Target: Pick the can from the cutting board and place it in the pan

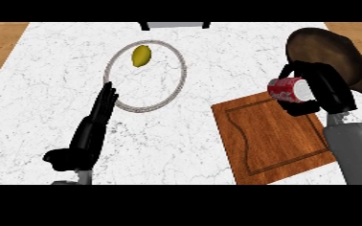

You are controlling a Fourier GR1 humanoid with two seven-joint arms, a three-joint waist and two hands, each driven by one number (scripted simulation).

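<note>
A red can (289, 89) with a white end lies tilted in my right hand (326, 87), whose fingers curl round it. It hangs above the far right corner of the wooden cutting board (270, 138). Just beyond, at the upper right, lies the dark brown pan (326, 49), partly hidden behind my right hand. At the lower left, my left hand (91, 129) rests open with straight fingers pointing away from me, holding nothing.
A pale round plate (180, 72) lies on the white marble counter at the centre left, with a yellow lemon (141, 55) on it. My left fingertips reach its near rim. A grey object (175, 25) stands at the counter's far edge.
</note>
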